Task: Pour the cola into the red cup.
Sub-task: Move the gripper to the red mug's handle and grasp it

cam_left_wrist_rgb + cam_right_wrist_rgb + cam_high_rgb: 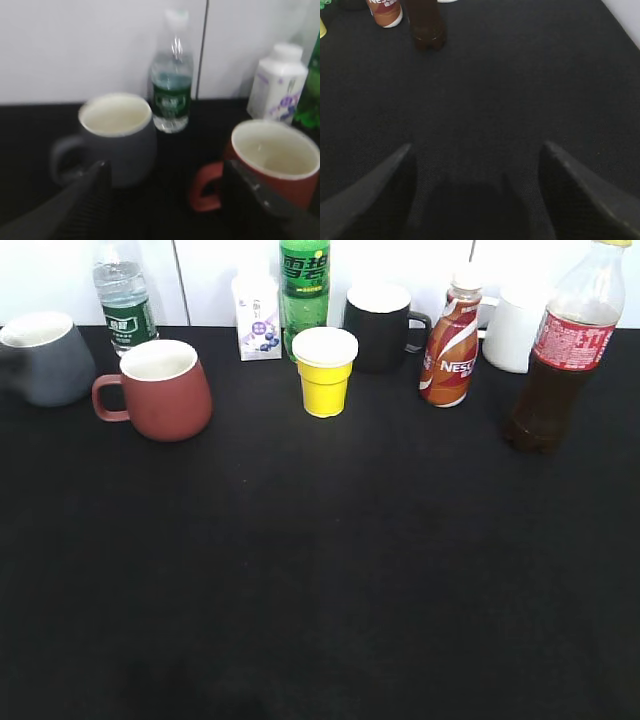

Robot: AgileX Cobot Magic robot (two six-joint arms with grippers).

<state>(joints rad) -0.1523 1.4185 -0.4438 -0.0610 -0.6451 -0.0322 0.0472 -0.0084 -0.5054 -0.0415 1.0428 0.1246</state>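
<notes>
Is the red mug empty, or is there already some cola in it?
Empty, as far as shows. The left wrist view looks into the red mug and shows only its white inside, no dark liquid. The cola bottle stands upright, capped.

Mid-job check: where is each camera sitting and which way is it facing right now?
Exterior: above the table's near edge, slanting down at the red cup and cola; no arm visible.
Left wrist: low, facing the wall past the open left gripper toward the grey mug and red cup.
Right wrist: looks down the cloth past the open right gripper to the cola's base.
Shared: red cup, cola.
</notes>
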